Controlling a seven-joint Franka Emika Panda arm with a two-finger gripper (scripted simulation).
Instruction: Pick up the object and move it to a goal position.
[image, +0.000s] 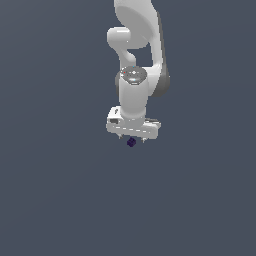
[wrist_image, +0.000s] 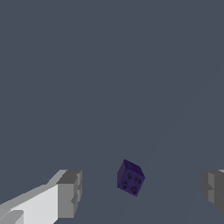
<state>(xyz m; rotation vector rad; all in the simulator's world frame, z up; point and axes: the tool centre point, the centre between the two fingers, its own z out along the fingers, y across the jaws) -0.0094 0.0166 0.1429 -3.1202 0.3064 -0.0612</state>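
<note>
The object is a tiny dark purple-blue cube (image: 131, 142) with small round dots on one face. In the exterior view it shows just below the white gripper (image: 132, 140), between its short fingers. In the wrist view the cube (wrist_image: 130, 178) sits tilted in the gap between the two grey fingertips (wrist_image: 70, 192), clear of both. The gripper (wrist_image: 142, 190) is open, its jaws far wider apart than the cube. I cannot tell whether the cube rests on the grey surface or hangs above it.
The white arm (image: 135, 60) rises straight up above the gripper. A plain dark grey-blue surface (image: 60, 190) fills both views, with nothing else on it that I can see.
</note>
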